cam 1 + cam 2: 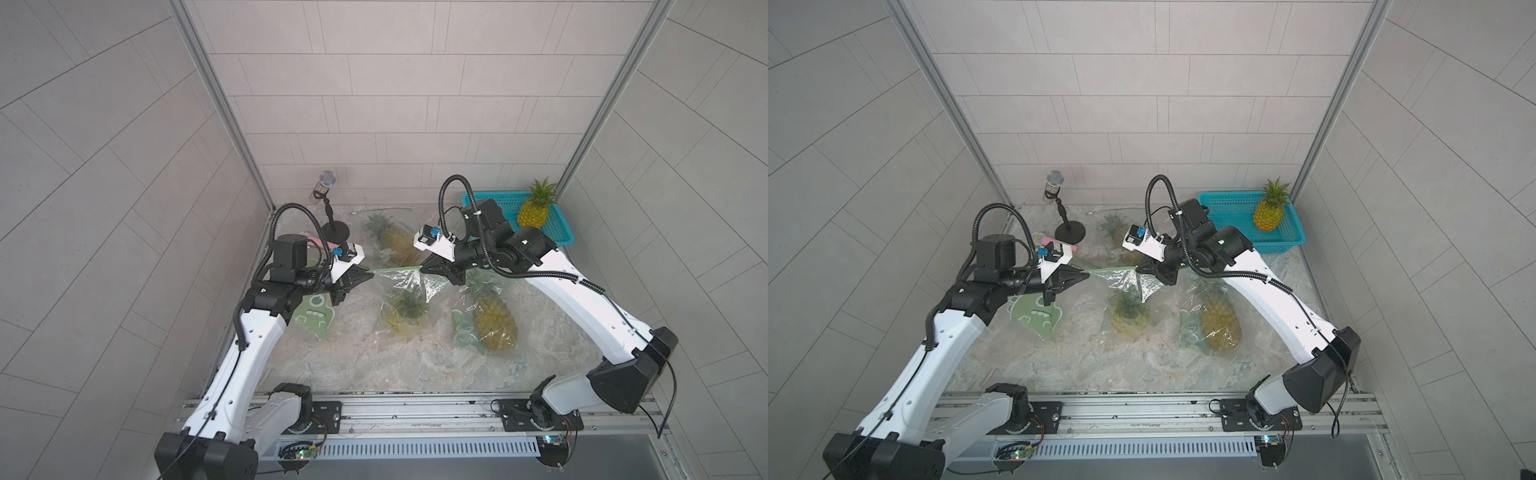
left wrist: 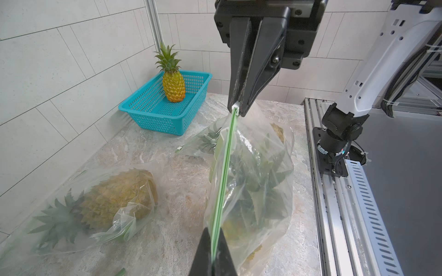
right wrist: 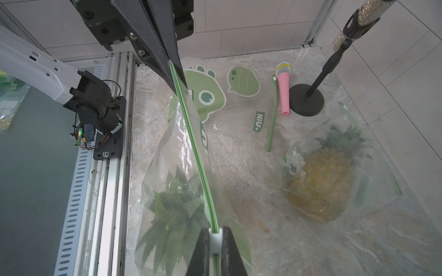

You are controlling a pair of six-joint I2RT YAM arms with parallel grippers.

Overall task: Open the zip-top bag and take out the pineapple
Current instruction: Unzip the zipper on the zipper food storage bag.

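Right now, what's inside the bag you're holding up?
A pineapple, its leafy crown toward the zip. Only bits of its yellow body show low in the bag; leaves and creased plastic cover the rest.

Stone-look tabletop [image 1: 353,365] is seen. Laid on it: teal basket [image 1: 557,224] far right, microphone stand [image 1: 334,230] far left, pink microphone [image 3: 284,95] just beside its base, empty printed bag [image 1: 313,318] at left, far bagged pineapple [image 1: 392,241] at centre, right bagged pineapple [image 1: 494,322] nearer. Whether the centre zip-top bag [image 1: 405,299] rests on it cannot be told.
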